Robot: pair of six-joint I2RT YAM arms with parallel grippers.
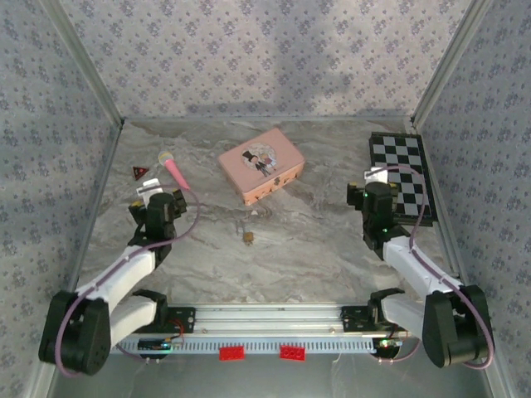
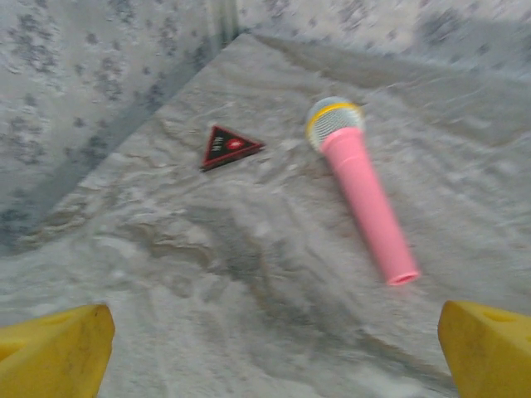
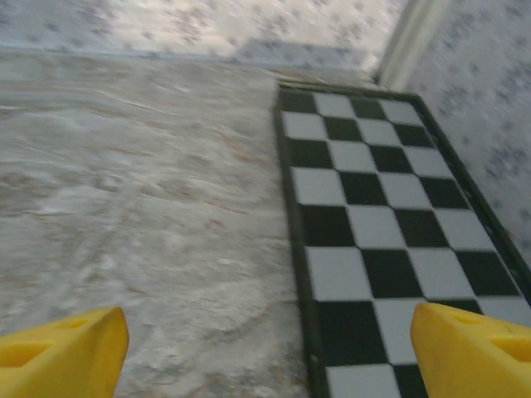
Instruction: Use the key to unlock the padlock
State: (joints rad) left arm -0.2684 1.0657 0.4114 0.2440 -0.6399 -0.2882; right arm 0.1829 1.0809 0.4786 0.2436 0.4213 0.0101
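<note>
Left gripper (image 2: 274, 348) and right gripper (image 3: 270, 348) are both hanging wide open, holding nothing. Padlock (image 1: 248, 238) is lying mid-table between the arms, near the pink tin (image 1: 261, 168). Likely handling as tiny, light, hard and slippery. I'm thinking pinch the body's flat sides, not the thin shackle.

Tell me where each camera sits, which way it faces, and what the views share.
Top external: above and behind the arms, looking down at the table and padlock; left gripper and right gripper show.
Left wrist: on the left arm, facing the far left corner, microphone and triangle ahead; its yellow fingers at the bottom corners.
Right wrist: on the right arm, facing far right over the chessboard; its yellow fingers likewise.
Shared: top and left wrist both show the microphone; top and right wrist both show the chessboard.
</note>
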